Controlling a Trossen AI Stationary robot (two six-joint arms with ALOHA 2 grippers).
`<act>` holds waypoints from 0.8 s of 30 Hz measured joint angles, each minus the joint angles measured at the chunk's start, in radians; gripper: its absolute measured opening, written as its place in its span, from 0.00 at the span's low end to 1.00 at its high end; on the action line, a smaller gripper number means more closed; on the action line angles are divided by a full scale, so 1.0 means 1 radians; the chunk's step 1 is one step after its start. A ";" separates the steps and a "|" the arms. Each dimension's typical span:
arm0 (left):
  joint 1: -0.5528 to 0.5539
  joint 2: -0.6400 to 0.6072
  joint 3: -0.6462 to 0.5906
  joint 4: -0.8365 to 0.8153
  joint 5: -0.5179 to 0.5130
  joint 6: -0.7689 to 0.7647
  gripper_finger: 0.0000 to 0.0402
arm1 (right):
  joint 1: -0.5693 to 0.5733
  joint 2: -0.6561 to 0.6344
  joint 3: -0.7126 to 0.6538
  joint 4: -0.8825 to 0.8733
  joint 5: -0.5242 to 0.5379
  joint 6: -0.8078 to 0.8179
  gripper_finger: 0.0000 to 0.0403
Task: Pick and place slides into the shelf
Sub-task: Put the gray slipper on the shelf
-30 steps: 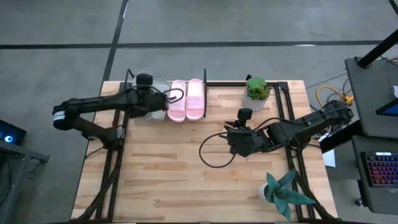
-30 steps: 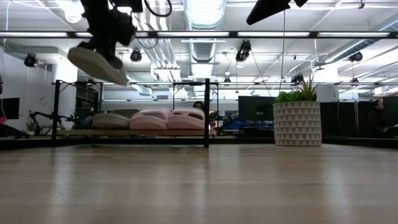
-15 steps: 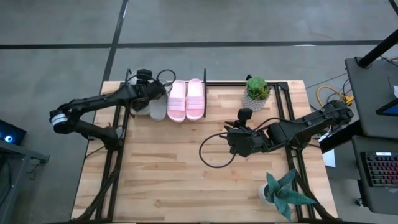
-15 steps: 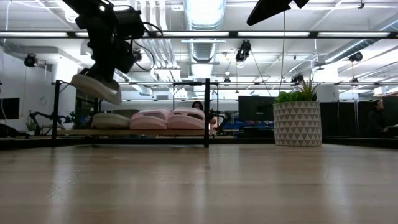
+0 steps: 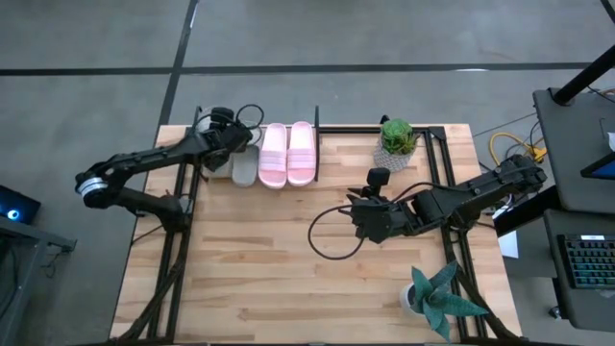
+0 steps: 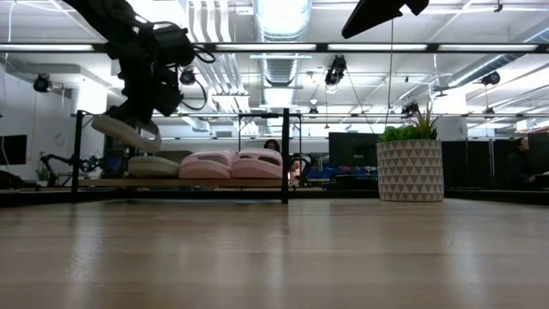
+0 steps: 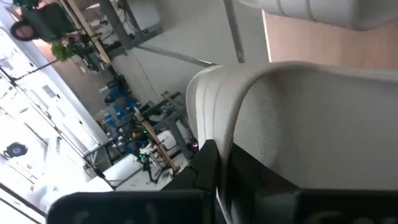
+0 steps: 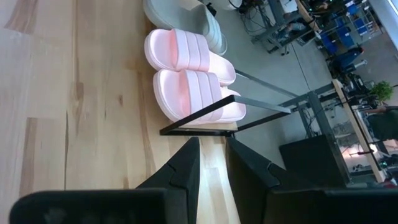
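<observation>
Two dark, near-black jointed arms. Left arm [image 5: 144,163]: slim matte links, pale grey-white ring at elbow joint, black cable looping above wrist. Right arm [image 5: 461,197]: bulkier black wrist block, small boxy camera on top, long black cable curling in loop over tabletop.

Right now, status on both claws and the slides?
Left claw shut on grey-green slide, above shelf left end. Right claw idle mid-table. Three slides shelved. Nothing blocking.

Left gripper [image 5: 223,146] over shelf [image 5: 317,130] (2 pink slides [image 5: 287,154] beside).
</observation>
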State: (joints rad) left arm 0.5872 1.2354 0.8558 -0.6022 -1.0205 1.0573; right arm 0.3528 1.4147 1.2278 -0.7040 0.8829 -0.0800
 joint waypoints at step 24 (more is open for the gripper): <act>0.069 -0.006 -0.159 0.231 0.114 0.127 0.00 | 0.000 0.000 0.000 -0.001 0.000 0.000 0.17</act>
State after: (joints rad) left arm 0.6559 1.2293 0.6968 -0.3710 -0.9063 1.1844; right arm 0.3527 1.4147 1.2274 -0.7055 0.8826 -0.0795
